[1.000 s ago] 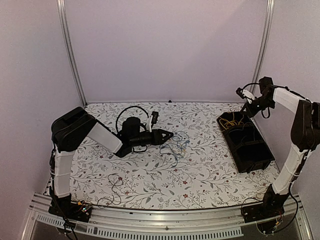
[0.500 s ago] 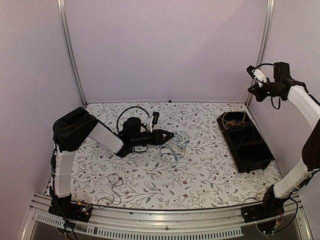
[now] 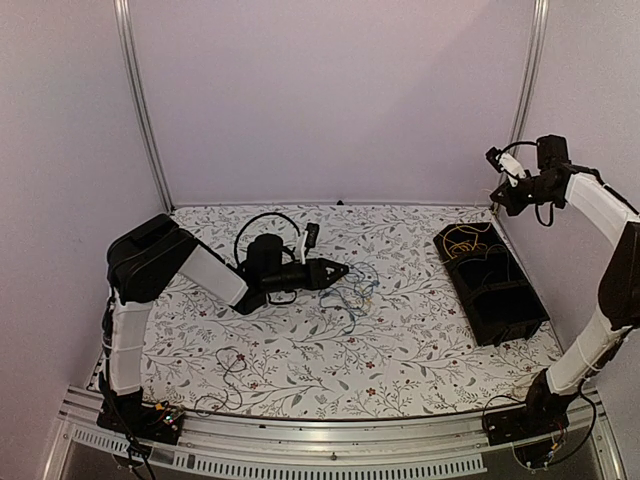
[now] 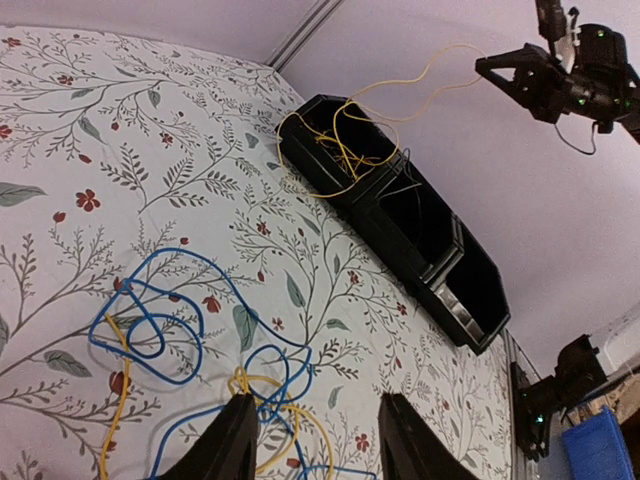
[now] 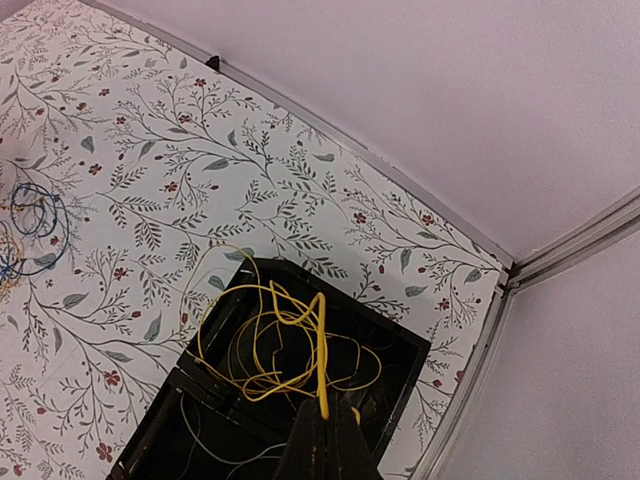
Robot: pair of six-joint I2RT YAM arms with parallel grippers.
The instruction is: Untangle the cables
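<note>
Above the bin (image 3: 510,310), right claw (image 5: 322,425) pinches a yellow cable (image 5: 320,350).

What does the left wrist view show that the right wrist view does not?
Only the left wrist view shows the open left gripper, and the right gripper from outside with the yellow cable running up to it. Only the right wrist view looks down into the black bin at that cable's coil. Both show the bin, yellow cable, blue cable loops and floral cloth.

The cables (image 3: 350,290) lie in the middle of the table (image 3: 400,370), just right of the left tool (image 3: 342,268). The bin (image 3: 515,325) stands at the right; a cable strand (image 5: 321,350) runs from its far compartment to the right tool (image 5: 322,425) above.
</note>
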